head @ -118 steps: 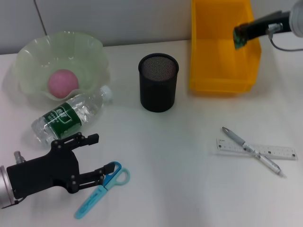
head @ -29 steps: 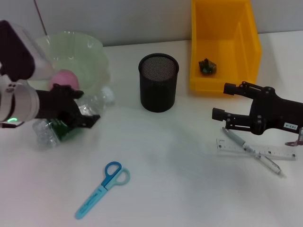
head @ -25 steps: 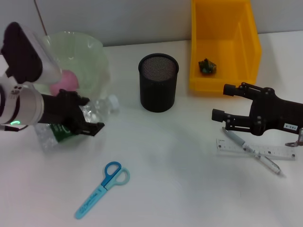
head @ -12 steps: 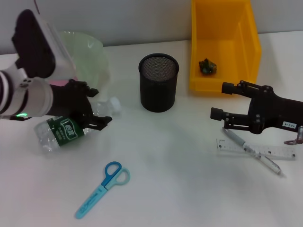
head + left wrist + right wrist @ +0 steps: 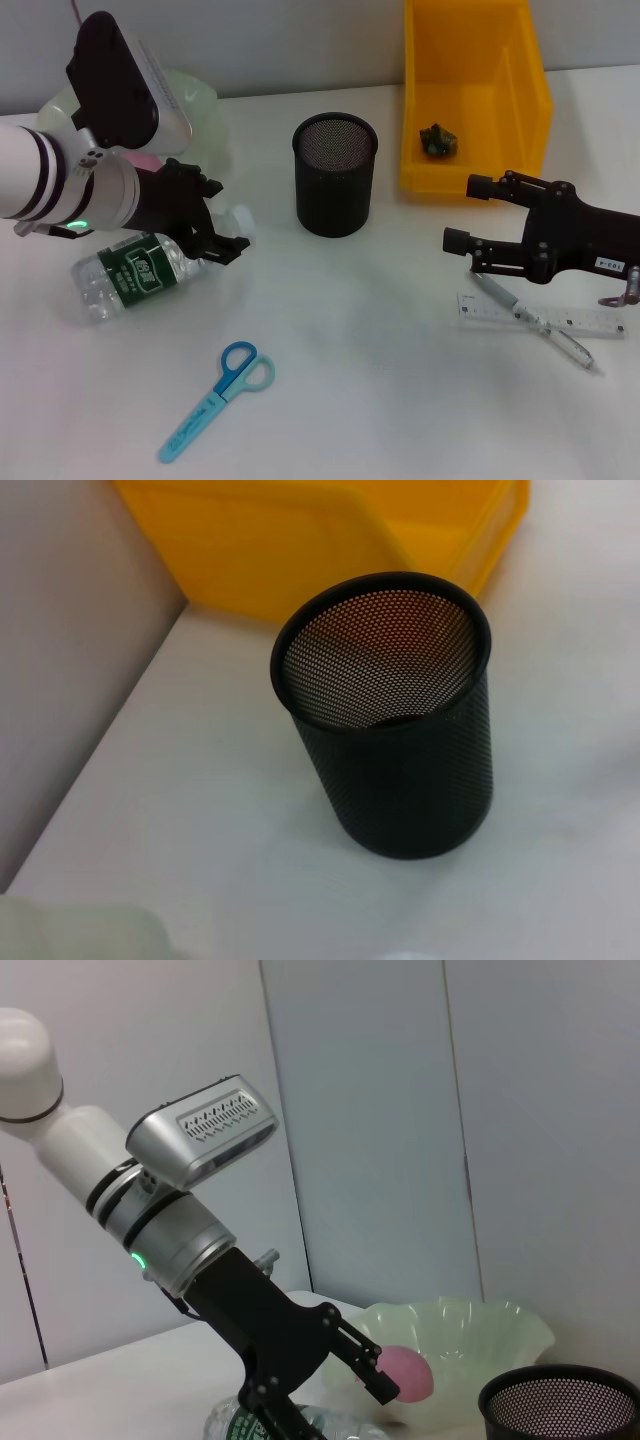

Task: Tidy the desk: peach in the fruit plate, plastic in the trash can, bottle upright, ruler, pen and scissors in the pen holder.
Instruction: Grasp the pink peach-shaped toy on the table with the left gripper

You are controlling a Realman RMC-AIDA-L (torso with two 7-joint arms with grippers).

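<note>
Beside plate, left gripper [image 5: 212,222] fingers hover open over bottle [image 5: 135,272]; right gripper [image 5: 470,214] fingers apart.

Bright, even overhead light, soft faint shadows; the close wrist foreground looks blurred.

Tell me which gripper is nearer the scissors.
Left. The left gripper is at the lying bottle, just up-left of the scissors. The right gripper hovers open over the pen, far across the table.
</note>
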